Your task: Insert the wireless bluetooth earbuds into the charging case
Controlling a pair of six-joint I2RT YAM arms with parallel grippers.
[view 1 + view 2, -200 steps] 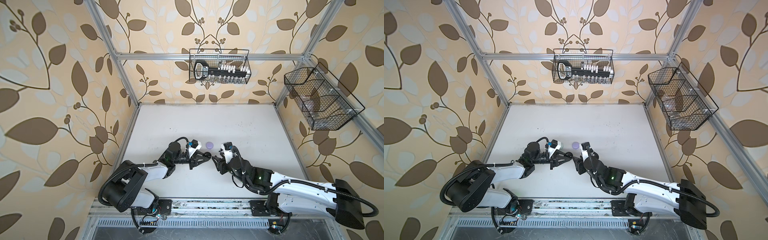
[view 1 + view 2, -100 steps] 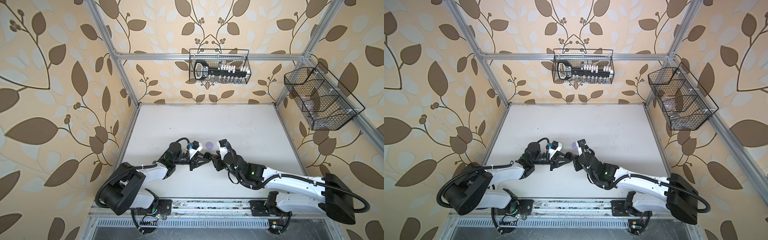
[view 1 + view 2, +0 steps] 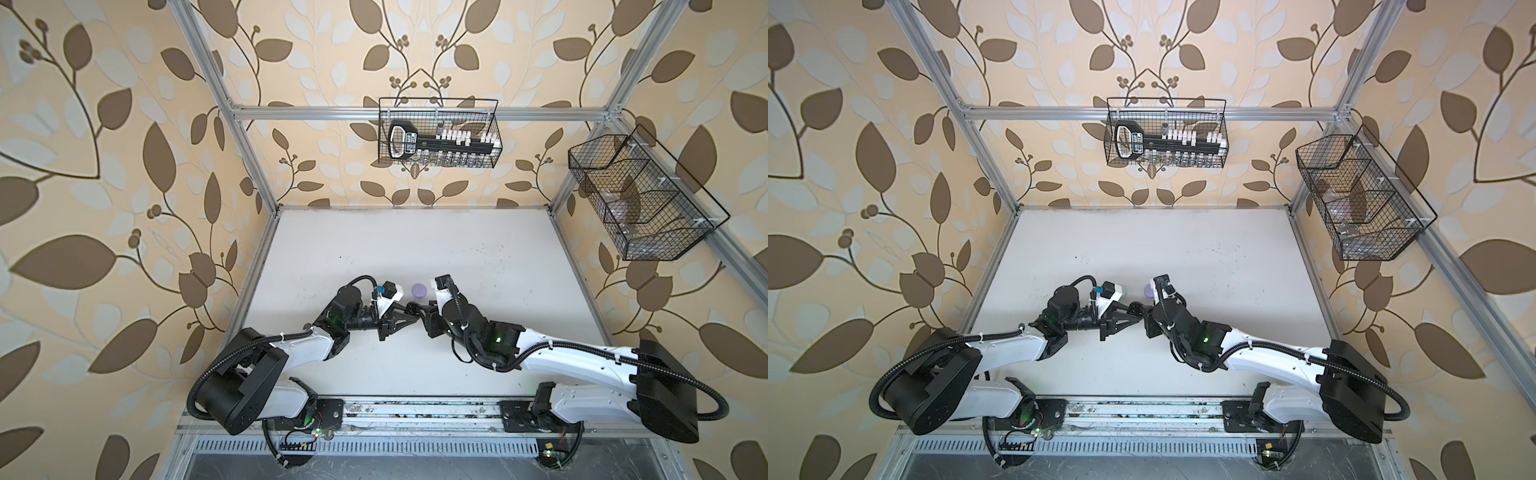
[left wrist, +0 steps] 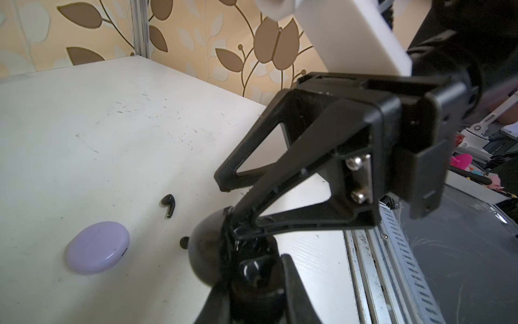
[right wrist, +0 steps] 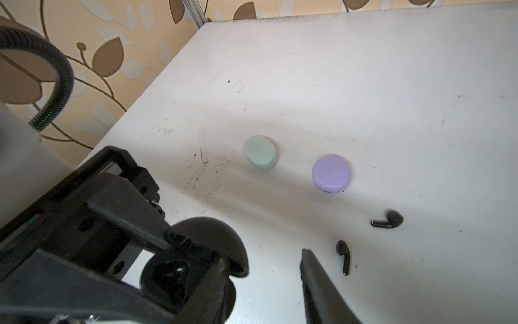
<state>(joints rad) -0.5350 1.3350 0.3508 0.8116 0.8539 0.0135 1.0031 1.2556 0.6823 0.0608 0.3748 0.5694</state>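
Earbuds are not yet stowed: one black earbud [image 5: 388,220] and a second black earbud [image 5: 344,256] lie loose on the desk [image 5: 364,84] just beside the lilac case [image 5: 331,174], apart from each other. Near the lilac case, the left pincer [image 3: 405,312] is clamped on the black charging case [image 5: 207,241] with its lid swung up, probably to steady it and expose the wells for loading. The right pincer [image 5: 263,256] hovers close by, jaws partly apart with only bare desk between them, likely free to fetch an earbud. A closed mint case [image 5: 260,156] rests near the lilac case, opposite the earbuds.
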